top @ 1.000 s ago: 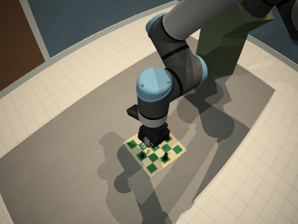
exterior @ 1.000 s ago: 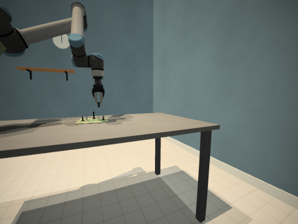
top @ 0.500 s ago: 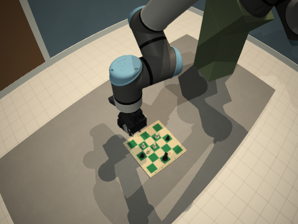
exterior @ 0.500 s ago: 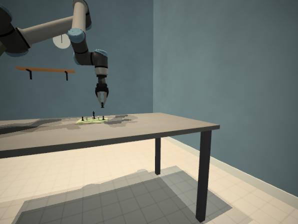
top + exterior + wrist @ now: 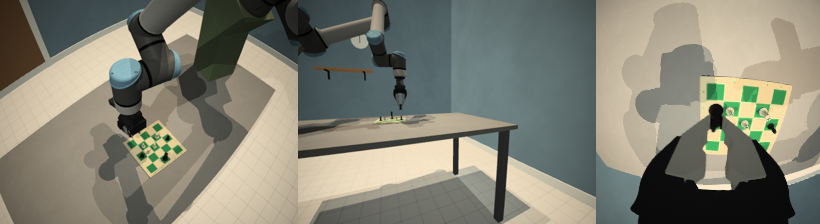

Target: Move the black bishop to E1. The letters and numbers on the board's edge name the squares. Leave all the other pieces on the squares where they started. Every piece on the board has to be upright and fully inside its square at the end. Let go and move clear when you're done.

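My gripper [image 5: 400, 106] [image 5: 715, 116] is shut on the black bishop [image 5: 400, 107] [image 5: 716, 112] and holds it upright in the air, well above the table. In the wrist view the bishop hangs over the near left part of the green and cream chessboard [image 5: 183, 150] [image 5: 377, 122] [image 5: 746, 82]. In the top view the gripper body [image 5: 131, 125] stands over the board's far left corner and hides the bishop. I cannot read the edge letters and numbers.
On the board stand a tall black piece [image 5: 165, 157] [image 5: 391, 115], two short black pieces [image 5: 167, 137] [image 5: 142, 155] and several white pieces [image 5: 156, 136] [image 5: 143, 145] near the middle. The board lies on a grey table [image 5: 460, 125]. A green pedestal [image 5: 220, 50] stands behind.
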`<action>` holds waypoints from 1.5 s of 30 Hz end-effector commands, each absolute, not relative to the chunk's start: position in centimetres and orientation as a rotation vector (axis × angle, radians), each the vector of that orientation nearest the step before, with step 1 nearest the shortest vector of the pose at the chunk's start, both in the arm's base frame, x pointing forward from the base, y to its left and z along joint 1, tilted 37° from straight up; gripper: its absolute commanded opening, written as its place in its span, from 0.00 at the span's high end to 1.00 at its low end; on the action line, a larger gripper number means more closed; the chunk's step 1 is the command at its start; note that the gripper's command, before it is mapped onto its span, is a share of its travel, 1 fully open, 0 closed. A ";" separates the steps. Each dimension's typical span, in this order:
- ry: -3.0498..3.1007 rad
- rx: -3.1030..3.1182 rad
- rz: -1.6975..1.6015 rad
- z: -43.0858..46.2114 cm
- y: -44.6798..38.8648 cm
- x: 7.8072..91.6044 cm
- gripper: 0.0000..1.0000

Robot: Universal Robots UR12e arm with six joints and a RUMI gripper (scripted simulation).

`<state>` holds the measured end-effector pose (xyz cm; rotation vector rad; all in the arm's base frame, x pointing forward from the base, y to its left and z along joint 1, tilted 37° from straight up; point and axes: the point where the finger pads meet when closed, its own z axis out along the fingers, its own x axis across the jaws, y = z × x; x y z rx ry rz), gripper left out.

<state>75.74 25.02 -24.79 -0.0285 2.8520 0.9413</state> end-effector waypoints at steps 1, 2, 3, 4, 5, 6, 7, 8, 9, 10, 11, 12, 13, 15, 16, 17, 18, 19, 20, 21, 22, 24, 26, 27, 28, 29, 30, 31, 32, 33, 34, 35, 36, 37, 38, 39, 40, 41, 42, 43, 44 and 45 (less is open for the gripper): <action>2.851 -0.028 0.941 -26.0 25.9 76.0 1.00; 2.851 -0.028 0.941 -26.3 26.2 76.1 1.00; 2.851 -0.028 0.941 -26.7 26.4 76.1 1.00; 2.851 -0.028 0.941 -27.1 26.7 76.2 1.00; 2.851 -0.028 0.941 -27.5 27.0 76.2 1.00; 2.851 -0.028 0.941 -27.9 27.3 76.3 1.00; 2.851 -0.028 0.941 -28.3 27.6 76.4 1.00; 2.851 -0.028 0.941 -28.7 27.9 76.4 1.00; 2.851 -0.028 0.941 -29.0 28.2 76.5 1.00; 2.851 -0.028 0.941 -29.4 28.4 76.5 1.00; 2.851 -0.028 0.941 -29.7 28.7 76.6 1.00; 2.851 -0.028 0.941 -30.0 28.9 76.7 1.00; 2.851 -0.028 0.941 -30.0 28.9 76.7 1.00; 2.851 -0.028 0.941 -30.3 29.1 76.7 1.00; 2.851 -0.028 0.941 -30.6 29.3 76.7 1.00; 2.851 -0.028 0.941 -30.8 29.5 76.8 1.00; 2.851 -0.028 0.941 -30.9 29.6 76.8 1.00; 2.851 -0.028 0.941 -31.1 29.7 76.8 1.00; 2.851 -0.028 0.941 -31.2 29.8 76.8 1.00; 2.851 -0.028 0.941 -31.3 29.8 76.9 1.00; 2.851 -0.028 0.941 -31.3 29.9 76.9 1.00; 2.851 -0.028 0.941 -31.4 29.9 76.9 1.00; 2.851 -0.028 0.941 -31.4 29.9 76.9 1.00; 2.851 -0.028 0.941 -31.4 29.9 76.9 1.00; 2.851 -0.028 0.941 -31.4 29.9 76.9 1.00; 2.851 -0.028 0.941 -31.4 29.9 76.9 1.00; 2.851 -0.028 0.941 -31.4 29.9 76.9 1.00; 2.851 -0.028 0.941 -31.4 29.9 76.9 1.00; 2.851 -0.028 0.941 -31.4 29.9 76.9 1.00; 2.851 -0.028 0.941 -31.4 29.9 76.9 1.00; 2.851 -0.028 0.941 -31.4 29.9 76.9 1.00; 2.851 -0.028 0.941 -31.4 29.9 76.9 1.00; 2.851 -0.028 0.941 -31.4 29.9 76.9 1.00; 2.851 -0.028 0.941 -31.4 29.9 76.9 1.00; 2.851 -0.028 0.941 -31.4 29.9 76.9 1.00; 2.851 -0.028 0.941 -31.4 29.9 76.9 1.00; 2.851 -0.028 0.941 -31.4 29.9 76.9 1.00; 2.851 -0.028 0.941 -31.4 29.9 76.9 1.00; 2.851 -0.028 0.941 -31.4 29.9 76.9 1.00; 2.851 -0.028 0.941 -31.4 29.9 76.9 1.00; 2.851 -0.028 0.941 -31.4 29.9 76.9 1.00; 2.851 -0.028 0.941 -31.4 29.9 76.9 1.00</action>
